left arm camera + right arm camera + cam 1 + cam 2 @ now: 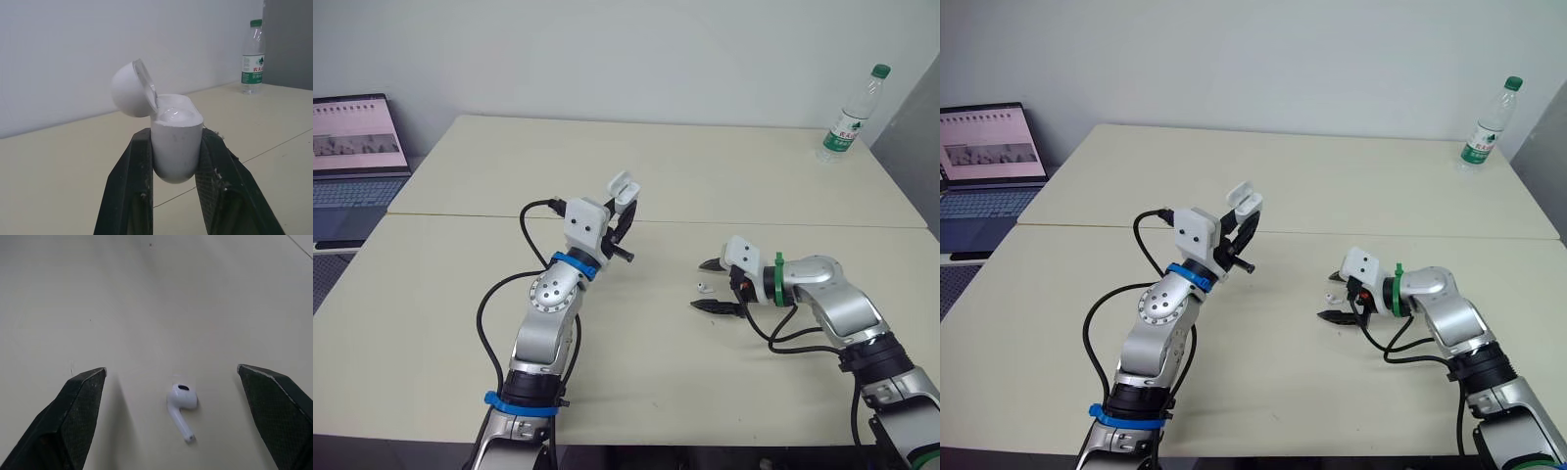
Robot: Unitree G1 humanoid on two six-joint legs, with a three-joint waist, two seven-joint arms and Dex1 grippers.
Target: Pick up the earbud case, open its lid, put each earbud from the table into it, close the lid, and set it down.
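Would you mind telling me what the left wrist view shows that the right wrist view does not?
Left wrist view: the left fingers shut on the earbud case, its lid flipped open, with a water bottle and wall behind. Right wrist view: the right fingers spread open either side of one earbud lying on the table. Both share the beige table.

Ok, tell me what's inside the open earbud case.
The earbud case has its lid flipped open, showing only a glossy white inner face. Its rim hides the wells from this angle, so whether anything sits inside cannot be told.
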